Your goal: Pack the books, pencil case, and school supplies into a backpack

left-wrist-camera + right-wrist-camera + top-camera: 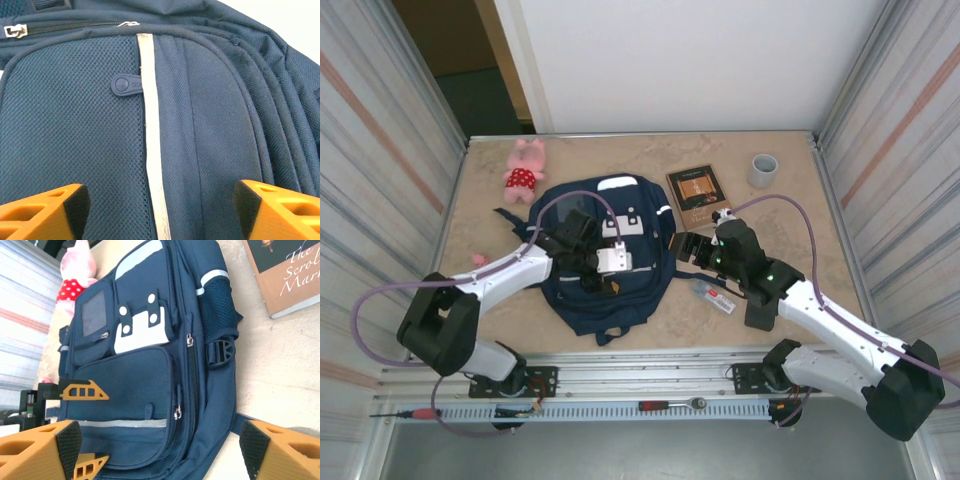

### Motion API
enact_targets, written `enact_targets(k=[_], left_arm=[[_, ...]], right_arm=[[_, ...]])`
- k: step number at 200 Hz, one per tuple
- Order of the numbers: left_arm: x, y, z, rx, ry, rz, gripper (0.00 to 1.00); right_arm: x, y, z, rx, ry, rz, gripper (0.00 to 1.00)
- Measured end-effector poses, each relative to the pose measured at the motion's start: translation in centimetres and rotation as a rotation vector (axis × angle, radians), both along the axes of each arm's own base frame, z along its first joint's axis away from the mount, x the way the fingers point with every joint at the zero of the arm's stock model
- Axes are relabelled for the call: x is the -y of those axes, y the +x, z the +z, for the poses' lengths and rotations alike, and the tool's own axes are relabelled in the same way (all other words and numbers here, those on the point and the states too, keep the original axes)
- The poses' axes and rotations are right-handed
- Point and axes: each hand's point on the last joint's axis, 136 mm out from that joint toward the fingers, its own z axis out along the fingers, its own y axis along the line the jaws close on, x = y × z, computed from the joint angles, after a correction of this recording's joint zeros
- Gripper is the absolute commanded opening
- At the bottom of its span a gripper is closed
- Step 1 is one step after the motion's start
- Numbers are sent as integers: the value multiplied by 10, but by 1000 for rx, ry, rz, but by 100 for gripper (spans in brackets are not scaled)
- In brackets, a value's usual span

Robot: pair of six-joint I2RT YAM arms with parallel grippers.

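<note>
Starting close to the arms, the little pack with a red label point(713, 297) lies out on the table point(790, 230), just beside the backpack point(590, 305). The backpack lies flat in the middle, and its zips look shut (so I cannot tell if anything is inside). The left gripper point(160, 205) hangs over its front pocket, fingers wide apart, holding nothing. The right gripper point(160, 440) is by its right side, also spread wide and empty. Farther back, one brown book point(694, 193) lies on the table. Most of the packing looks left to do.
</note>
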Motion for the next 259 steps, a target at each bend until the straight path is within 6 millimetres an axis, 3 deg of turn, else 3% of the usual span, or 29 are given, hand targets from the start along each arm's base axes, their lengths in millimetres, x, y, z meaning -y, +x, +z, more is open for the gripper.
enact_targets(k=[137,189,208,230,245,259], left_arm=[[9,-24,-3,-49,-47,-83,84],[-1,-6,-23,56,42,-20,81],[-2,1,-25,88,61,-1,67],[-1,8,-25,124,71,22,37],[-2,12,-22,145,72,45,11],[-3,13,-14,160,62,60,0]], right_arm=[[-6,2,-10,-14,1,14,83],[-7,2,-10,-16,4,21,82],[-7,2,-10,-15,5,21,82],[-6,1,-14,-20,1,21,81],[-6,0,-17,-26,-3,20,81],[-5,-1,-19,-29,-7,20,81]])
